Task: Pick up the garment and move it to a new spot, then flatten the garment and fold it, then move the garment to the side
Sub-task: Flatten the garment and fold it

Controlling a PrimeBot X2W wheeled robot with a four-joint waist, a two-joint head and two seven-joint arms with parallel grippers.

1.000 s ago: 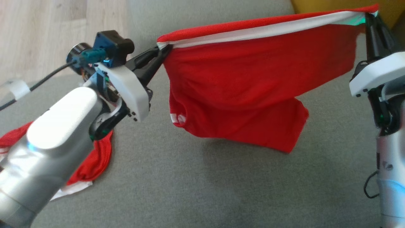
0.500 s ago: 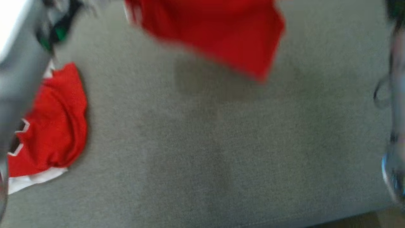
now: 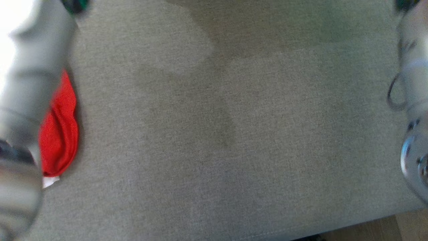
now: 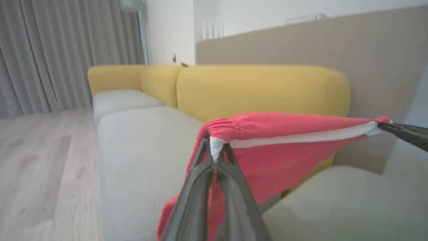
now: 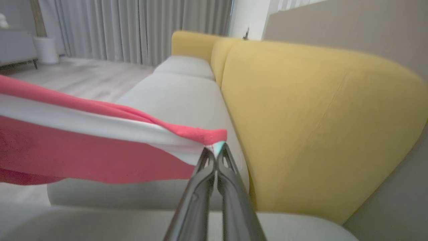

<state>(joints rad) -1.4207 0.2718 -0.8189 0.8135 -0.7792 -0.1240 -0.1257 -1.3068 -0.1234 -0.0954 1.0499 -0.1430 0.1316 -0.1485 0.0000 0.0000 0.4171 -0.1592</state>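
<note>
L gripper (image 4: 216,156) & R gripper (image 5: 216,154) both pinch the garment (image 4: 284,160) by thin band corners, taut; more pull may slip one. Landing could overlap red cloth (image 3: 60,134) at 9 o'clock.

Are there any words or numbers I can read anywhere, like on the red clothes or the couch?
None: no word, number or label can be read.
The red garment, stretched between the left claw and the right claw, is plain red with a white band where it shows.
The other red cloth on the grey cushion is too blurred to tell.
The yellow backrest is plain.
</note>
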